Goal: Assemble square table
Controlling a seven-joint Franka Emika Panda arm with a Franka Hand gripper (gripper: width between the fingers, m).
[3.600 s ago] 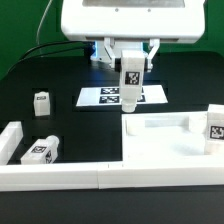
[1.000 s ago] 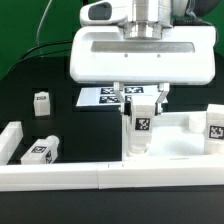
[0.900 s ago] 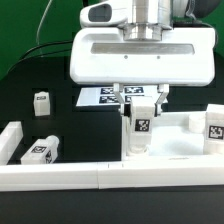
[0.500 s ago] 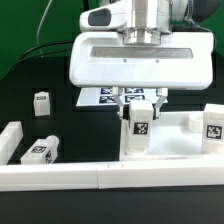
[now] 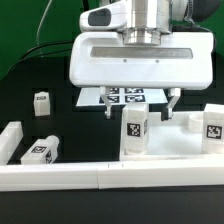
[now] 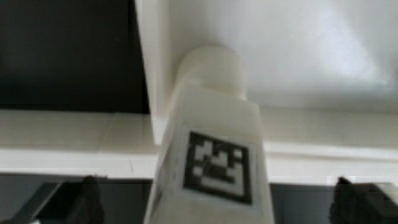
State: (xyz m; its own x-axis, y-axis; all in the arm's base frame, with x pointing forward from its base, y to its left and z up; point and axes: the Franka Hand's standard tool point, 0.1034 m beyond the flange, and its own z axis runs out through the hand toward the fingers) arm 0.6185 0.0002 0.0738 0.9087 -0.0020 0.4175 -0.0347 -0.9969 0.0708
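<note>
Here, the tool (image 5: 140,104) hung wide apart above an upright leg (image 5: 134,130) of the square table.

Its two fingers (image 5: 108,105) stood on either side of this leg, clear of it and grasping nothing. In the wrist view the leg (image 6: 214,150) rose between the dark fingertips (image 6: 79,200) with a gap on each side. The leg stood at the corner of the white slab (image 5: 175,146) on the exterior view's left. The slab lay just beside the long white wall (image 5: 70,178), along the surface's edge nearest to the camera. A second leg (image 5: 214,126) stood at the slab's side on the exterior view's right. A third leg (image 5: 41,102) lay alone on the black surface (image 5: 60,75). A fourth leg (image 5: 40,152) lay near the wall. The marker board (image 5: 95,97) lay behind the tool.
</note>
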